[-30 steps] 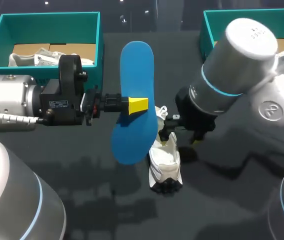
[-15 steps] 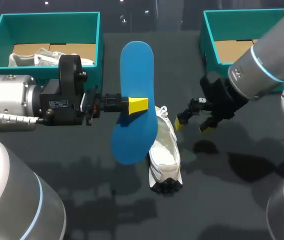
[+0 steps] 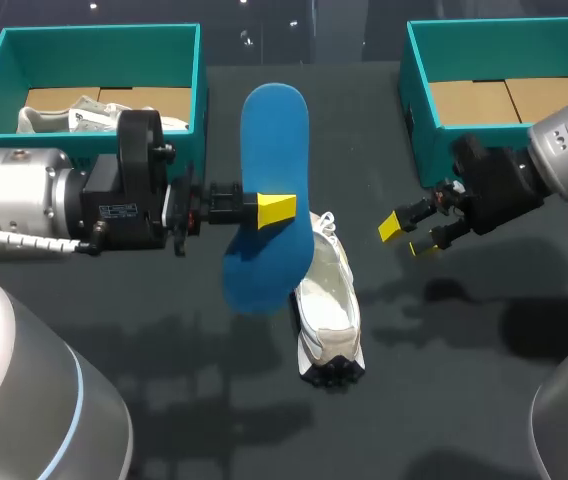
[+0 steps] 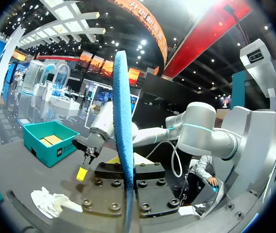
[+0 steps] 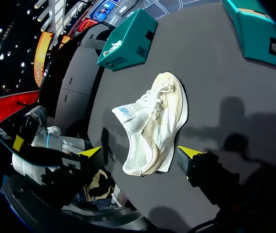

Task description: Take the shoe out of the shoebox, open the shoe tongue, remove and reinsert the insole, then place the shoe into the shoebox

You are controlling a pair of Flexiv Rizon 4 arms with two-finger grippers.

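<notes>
Pulling the right gripper [image 3: 409,237] away from the shoe [image 3: 329,300], with jaws spread and empty. Keeping the insole [image 3: 269,150] pinched in the left gripper [image 3: 276,210] above it; likely clearing room for reinsertion.

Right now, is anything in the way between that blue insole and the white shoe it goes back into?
Nothing visible. The left gripper holds the blue insole above the white shoe, whose opening looks empty; the right gripper stands open, off to one side.
</notes>
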